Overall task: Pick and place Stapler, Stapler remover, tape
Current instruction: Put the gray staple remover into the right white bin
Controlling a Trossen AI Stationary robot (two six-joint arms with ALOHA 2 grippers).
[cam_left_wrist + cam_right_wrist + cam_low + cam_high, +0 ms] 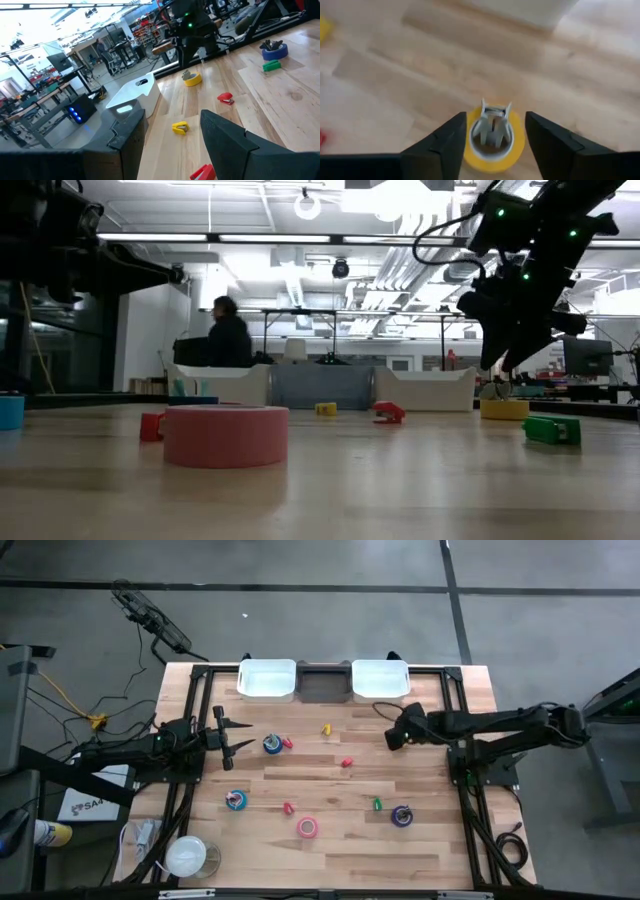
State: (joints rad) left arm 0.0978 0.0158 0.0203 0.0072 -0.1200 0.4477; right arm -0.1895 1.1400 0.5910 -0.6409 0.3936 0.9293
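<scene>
Left gripper: left gripper (236,736) hangs over the table's left part with its fingers (235,145) spread apart and nothing between them; its tips point toward the blue tape roll.
Blue tape roll: blue tape roll (272,745) lies just beside the left gripper's tips, with a small red piece (287,743) touching or nearly touching its right edge.
Teal tape roll: teal tape roll (236,801) sits nearer the front edge, below the left gripper in the high view, something small and dark in its hole.
Pink tape roll: pink tape roll (307,828) lies flat toward the front centre; it looms large in the low view (226,434), with a red piece (288,808) near it.
Yellow piece: small yellow piece (326,729) rests near the back, in front of the grey bin.
Bins: white bin (267,679), grey bin (324,682) and a second white bin (380,679) stand in a row along the back edge.
Red piece, centre: another red piece (346,762) lies mid-table.
Green piece: green piece (377,804) lies just left of the purple tape roll.
Purple tape roll: purple tape roll (401,816) sits front right, a dark object in its centre.
Right gripper: right gripper (394,733) is at the back right, fingers (440,147) apart and hovering above the yellow tape roll, not closed on it.
Yellow tape roll: yellow tape roll (494,145) lies flat on the wood below those fingers, with a metal-clawed staple remover (492,125) standing in its hole.
Room: a person (226,335) is seated beyond the table.
</scene>
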